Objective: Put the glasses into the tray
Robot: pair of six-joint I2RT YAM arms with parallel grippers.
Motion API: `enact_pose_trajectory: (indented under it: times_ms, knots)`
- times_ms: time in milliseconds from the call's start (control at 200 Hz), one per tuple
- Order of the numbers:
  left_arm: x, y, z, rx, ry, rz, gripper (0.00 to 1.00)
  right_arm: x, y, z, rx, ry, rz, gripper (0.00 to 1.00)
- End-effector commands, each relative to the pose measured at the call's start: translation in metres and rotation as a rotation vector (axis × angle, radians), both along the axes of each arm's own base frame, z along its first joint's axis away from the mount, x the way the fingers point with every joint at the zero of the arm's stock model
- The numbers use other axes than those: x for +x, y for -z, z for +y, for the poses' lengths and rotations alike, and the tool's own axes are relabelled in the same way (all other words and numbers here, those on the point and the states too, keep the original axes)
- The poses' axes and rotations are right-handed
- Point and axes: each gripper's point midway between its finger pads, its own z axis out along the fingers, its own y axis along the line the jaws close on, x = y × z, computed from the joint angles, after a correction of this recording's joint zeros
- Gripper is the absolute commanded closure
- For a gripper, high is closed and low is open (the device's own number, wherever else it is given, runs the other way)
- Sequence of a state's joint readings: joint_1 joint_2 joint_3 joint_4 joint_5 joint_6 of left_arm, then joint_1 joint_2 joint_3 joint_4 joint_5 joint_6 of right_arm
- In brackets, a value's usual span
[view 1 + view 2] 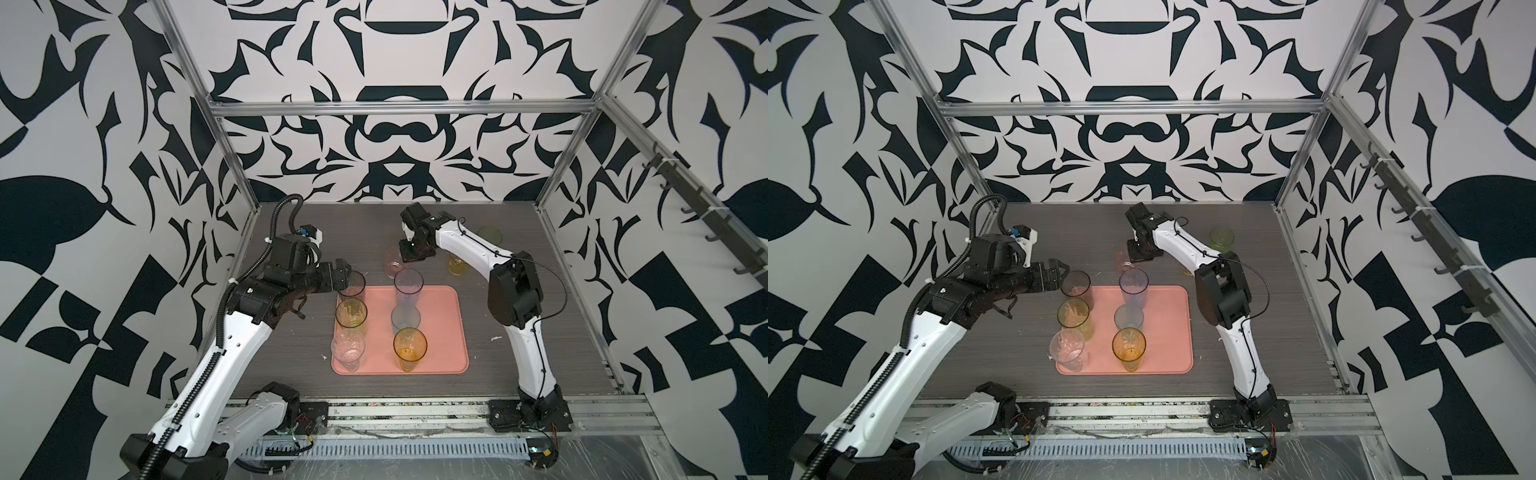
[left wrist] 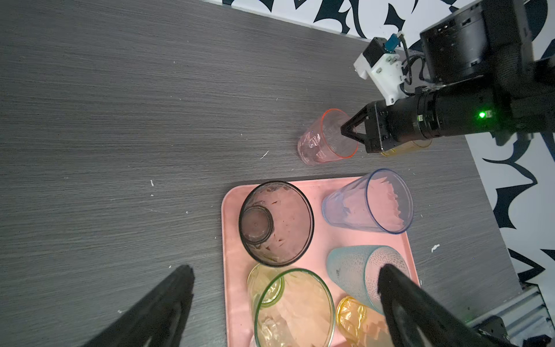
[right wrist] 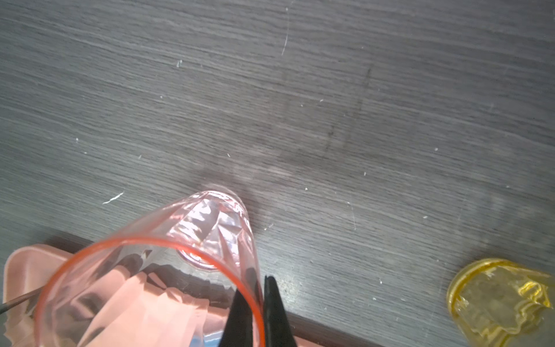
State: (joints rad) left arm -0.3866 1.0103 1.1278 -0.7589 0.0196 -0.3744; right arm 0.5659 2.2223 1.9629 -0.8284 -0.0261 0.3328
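Behind the right arm [image 1: 465, 245], a half-hidden yellow glass [image 1: 456, 266].

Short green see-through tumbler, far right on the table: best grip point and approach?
Likely best: pinch the rim wall of the green tumbler from straight above, one finger inside, one outside. It stands upright, mouth open upward, nothing touching it. The right gripper holds the see-through pink tumbler the same way.

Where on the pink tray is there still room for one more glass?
The tray is bare along its right strip, beside the blue glass, teal glass and amber glass. Its left side is crowded.
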Motion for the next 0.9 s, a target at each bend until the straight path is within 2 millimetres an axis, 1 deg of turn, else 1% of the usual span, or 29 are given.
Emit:
enact_pose_trajectory:
  times_ms: [0,240,450,645,895]
  knots:
    - [0.000,-0.013,-0.002,-0.026,0.002,-0.028,0.00,0.005,-0.050,-0.001,0.043,0.004,-0.079,1.00]
    - [-0.001,-0.012,-0.002,-0.031,-0.001,-0.024,0.01,0.001,-0.079,-0.014,0.007,0.016,-0.127,1.00]
    - [-0.002,-0.016,-0.003,-0.044,-0.003,-0.030,0.01,-0.005,-0.106,-0.029,-0.028,0.010,-0.169,1.00]
    - [-0.003,-0.017,-0.005,-0.064,0.001,-0.024,0.01,-0.012,-0.122,-0.041,-0.036,0.017,-0.178,1.00]
    - [-0.004,-0.023,-0.007,-0.084,0.005,-0.041,0.00,-0.028,-0.146,-0.055,-0.052,0.023,-0.200,1.00]
